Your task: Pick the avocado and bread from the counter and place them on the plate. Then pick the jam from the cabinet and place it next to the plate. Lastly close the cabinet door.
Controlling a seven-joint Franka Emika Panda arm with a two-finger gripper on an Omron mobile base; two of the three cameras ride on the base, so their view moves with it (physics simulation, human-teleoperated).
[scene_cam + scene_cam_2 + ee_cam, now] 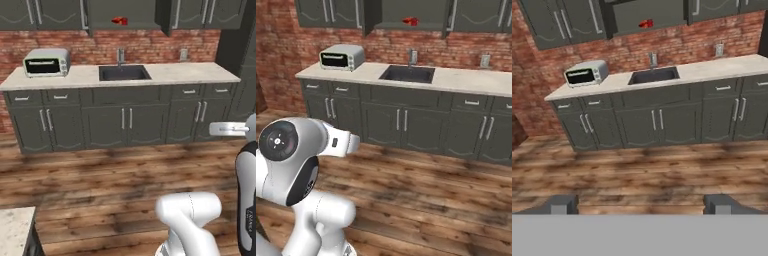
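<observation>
The desk [165, 74] runs along the red brick wall, a beige stone slab over dark grey drawers and doors with silver handles. The sink [124, 73] sits sunk in the middle of it, with a faucet [120, 55] rising at its back edge. To the left of the sink, well apart from it, a silver toaster oven [47, 62] stands on the slab; to the right of the sink, an outlet plate [183, 54] is set in the brick.

Straight above the sink the cabinet [102, 14] stands open, and the jam [119, 20] rests on its inner shelf, a small bright red shape. The cabinet doors are swung out at both sides of that opening.

The hand [640, 204] hangs over the wooden floor, well short of the sink and pointed toward it, with its 2 dark fingertips [562, 204] spread wide apart and nothing between them. The avocado, bread and plate cannot be made out near the sink.
</observation>
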